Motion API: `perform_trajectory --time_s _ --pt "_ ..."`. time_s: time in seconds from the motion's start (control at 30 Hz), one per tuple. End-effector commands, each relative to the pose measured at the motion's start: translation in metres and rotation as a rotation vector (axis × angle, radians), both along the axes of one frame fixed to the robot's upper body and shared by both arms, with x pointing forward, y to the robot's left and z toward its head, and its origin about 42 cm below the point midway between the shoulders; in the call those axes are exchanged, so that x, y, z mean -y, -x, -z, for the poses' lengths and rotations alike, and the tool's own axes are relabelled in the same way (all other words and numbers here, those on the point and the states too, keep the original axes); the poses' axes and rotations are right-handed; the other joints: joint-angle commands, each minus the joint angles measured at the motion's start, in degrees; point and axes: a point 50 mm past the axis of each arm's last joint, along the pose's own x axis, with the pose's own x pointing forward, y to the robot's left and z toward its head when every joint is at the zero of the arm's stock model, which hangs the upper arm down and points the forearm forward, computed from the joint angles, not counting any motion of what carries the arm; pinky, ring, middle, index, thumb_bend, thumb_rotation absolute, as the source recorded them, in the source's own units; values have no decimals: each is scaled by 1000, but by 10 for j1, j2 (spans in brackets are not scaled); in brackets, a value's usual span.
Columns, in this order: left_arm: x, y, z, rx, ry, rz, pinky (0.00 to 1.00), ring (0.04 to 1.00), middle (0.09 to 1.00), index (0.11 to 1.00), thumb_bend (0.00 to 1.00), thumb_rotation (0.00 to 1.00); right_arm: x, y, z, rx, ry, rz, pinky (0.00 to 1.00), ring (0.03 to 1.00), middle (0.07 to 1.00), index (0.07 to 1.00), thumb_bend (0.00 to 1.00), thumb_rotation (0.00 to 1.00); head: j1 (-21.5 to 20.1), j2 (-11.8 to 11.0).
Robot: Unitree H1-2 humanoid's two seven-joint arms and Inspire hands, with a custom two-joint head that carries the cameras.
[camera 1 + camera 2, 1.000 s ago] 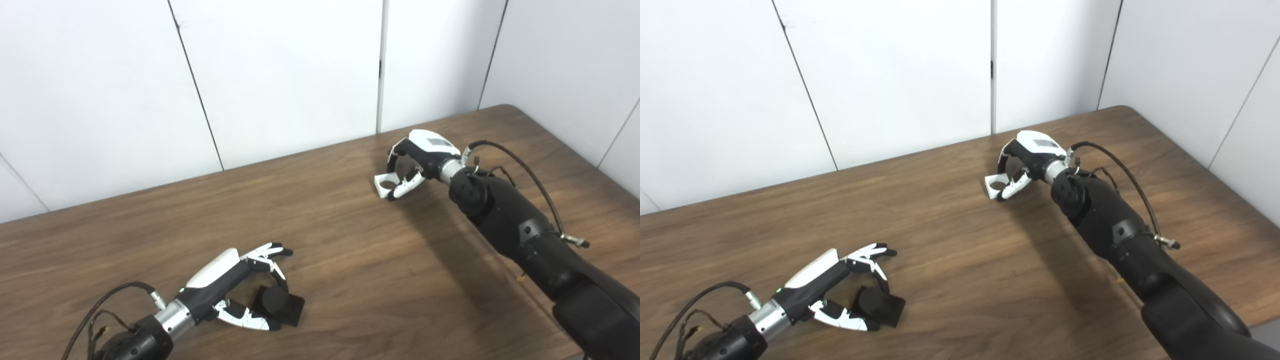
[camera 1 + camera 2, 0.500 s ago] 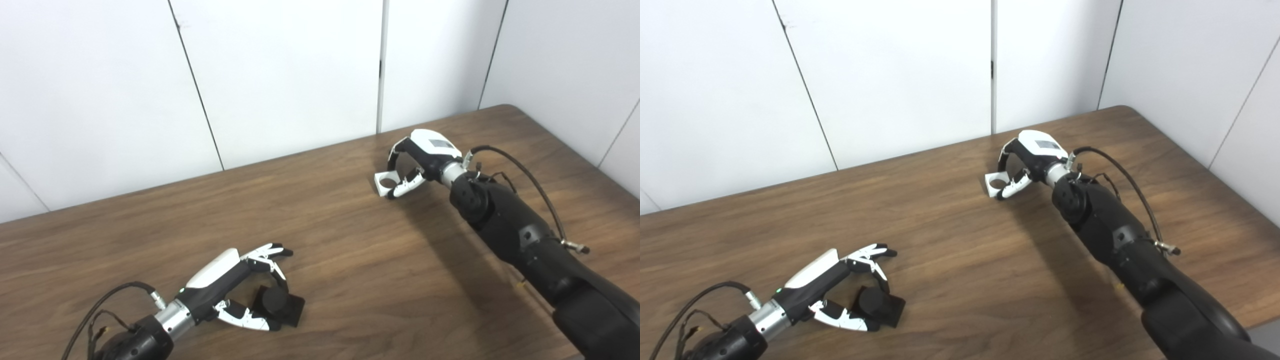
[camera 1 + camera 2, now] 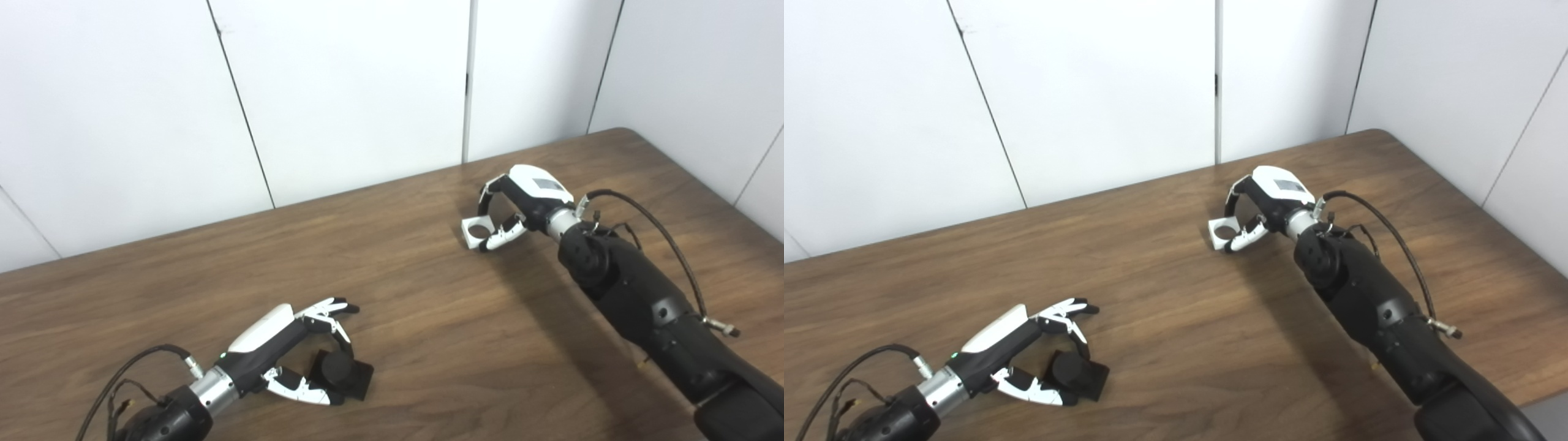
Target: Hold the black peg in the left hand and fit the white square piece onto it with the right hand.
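Resting near the front edge of the brown table (image 3: 398,294), the black peg (image 3: 339,372) is the landmark in the left eye view: a short round post on a flat square black base. The left hand (image 3: 288,352) lies just to the left of the peg, palm turned toward it. Its fingers (image 3: 324,309) curve over the peg's far side and its thumb (image 3: 300,391) runs along the near side, so the hand is curled loosely around the peg; whether it actually grips it cannot be told. Well apart from the peg, far back and to the right, the right hand (image 3: 520,202) holds the white square piece (image 3: 476,233), pinched between fingers above and thumb below. The piece's round hole faces up and toward the camera. Whether the piece touches the tabletop cannot be told.

From the right eye view, the black peg (image 3: 1077,373) again sits at the near left of the table (image 3: 1164,318). The left hand (image 3: 1026,361) cups it from the left, fingers arched over and thumb under, not clearly clamped. Up and right of the peg, well apart, the right hand (image 3: 1271,199) is closed on the white square piece (image 3: 1224,234), which juts out on the side toward the peg. White wall panels (image 3: 1090,92) rise behind the table.
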Motion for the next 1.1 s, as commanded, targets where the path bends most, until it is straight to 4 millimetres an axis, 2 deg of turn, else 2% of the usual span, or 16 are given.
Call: perform_trajectory --time_s 0.0,0.23,0.53,0.67,0.9,1.07 --pt "-8 8 24 -107 -125 15 915 977 920 490 519 78 8 0 -38 102 1 -21 861 903 800 482 520 134 5 1" --pt "-1 7 26 -134 -115 12 907 985 925 489 520 74 1 26 -57 144 -1 -123 798 891 805 482 520 135 63 10" --pt "8 8 25 -136 -112 9 922 984 922 489 520 77 -8 49 -74 188 -75 -208 787 890 810 480 522 136 101 21" --pt "11 9 26 -134 -114 9 935 985 923 489 520 78 -14 64 -78 203 -105 -235 790 898 814 481 522 135 117 18" --pt "17 8 27 -128 -120 11 939 982 922 489 519 80 -32 90 -84 211 -135 -307 799 903 818 481 521 134 144 23" --pt "20 7 26 -130 -120 8 935 981 918 488 520 76 -55 108 -87 200 -151 -370 788 899 815 481 522 136 155 27"
